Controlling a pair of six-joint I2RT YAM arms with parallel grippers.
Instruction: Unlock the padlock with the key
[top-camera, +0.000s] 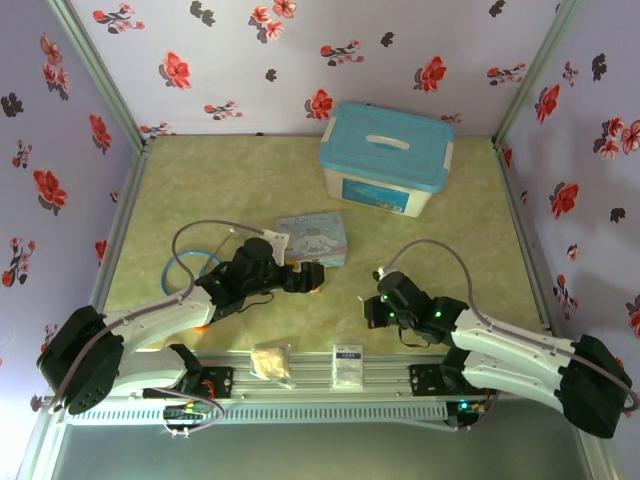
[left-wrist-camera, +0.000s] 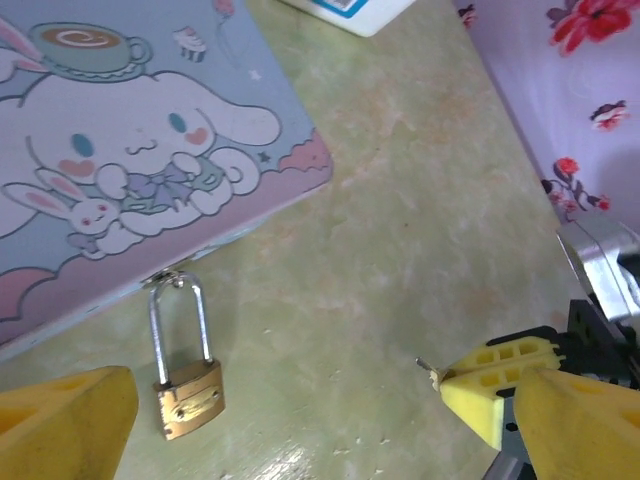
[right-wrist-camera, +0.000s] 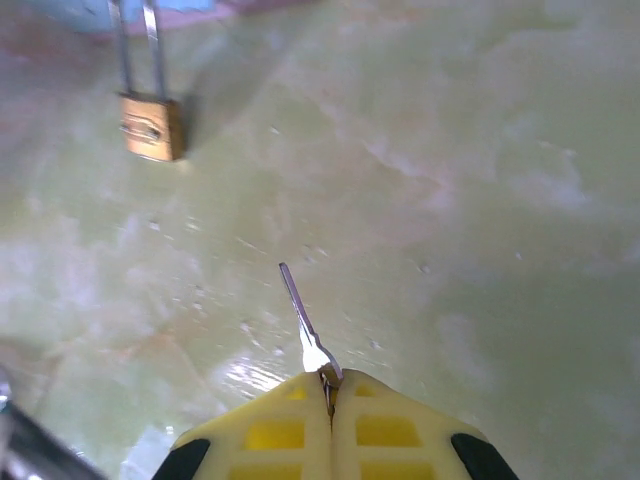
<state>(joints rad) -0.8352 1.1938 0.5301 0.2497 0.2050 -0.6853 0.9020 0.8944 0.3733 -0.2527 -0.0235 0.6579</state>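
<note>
1. Fingers first: your left gripper (left-wrist-camera: 322, 405) has its yellow fingers spread wide with nothing between them. It hovers well above the table (left-wrist-camera: 400, 230), with the padlock's body near its left finger. You probably want it there so it can close on the lock body and steady it.
2. The padlock (left-wrist-camera: 192, 398) lies flat on the table, its thin shackle hooked through the clasp at the edge of the cartoon tin (left-wrist-camera: 130, 150). The shackle looks closed, so the lock is not yet open. Tethered like this, the body can swing away from a push, which is a good reason to brace it.
3. The key (right-wrist-camera: 300, 315) is off the table, well apart from the padlock. Its slim blade sticks out past the fingertips and points roughly toward the lock.
4. Your right gripper (right-wrist-camera: 330, 385) has its fingers pressed together, pinching the key by its head. That leaves the whole blade free to enter the keyhole. I cannot tell from here which way the keyhole faces, so check before you advance.
</note>
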